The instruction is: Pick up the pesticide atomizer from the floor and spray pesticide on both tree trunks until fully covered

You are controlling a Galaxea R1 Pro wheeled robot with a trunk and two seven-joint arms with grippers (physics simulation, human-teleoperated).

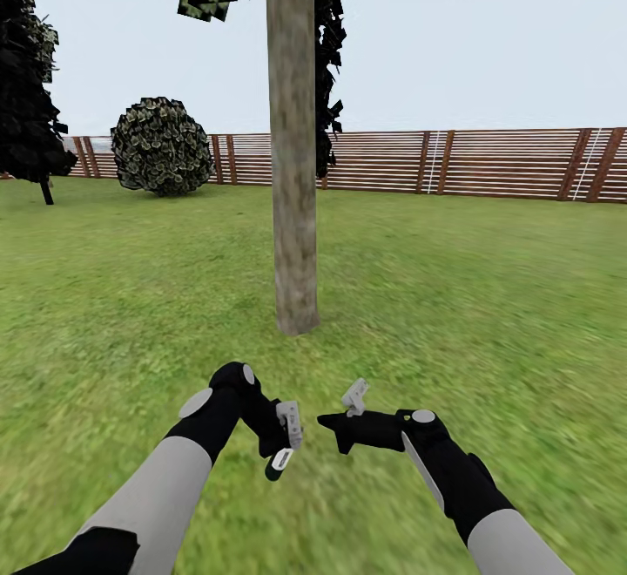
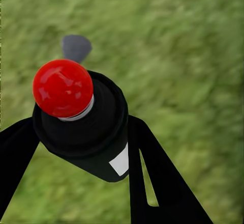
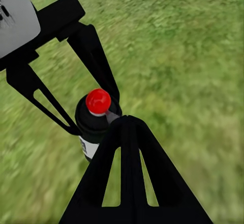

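Pickup looks done: the left tool (image 2: 76, 147) is clamped on the pesticide atomizer (image 2: 84, 124), held above the grass (image 1: 488, 296). The right tool (image 1: 344, 427) appears closed and empty beside it. Next, I judge, the red tip (image 2: 62, 87) needs aiming at the tree trunk (image 1: 292, 174) ahead.

atomizer (image 2: 84, 127): black body, glossy red tip, white label patch | tree trunk (image 1: 292, 139), centre: mottled grey-brown | grass (image 1: 488, 296): bright green | fence (image 1: 488, 163), right: brown horizontal slats | bush (image 1: 162, 146), left: dark speckled green | sky (image 1: 479, 52): pale blue-grey
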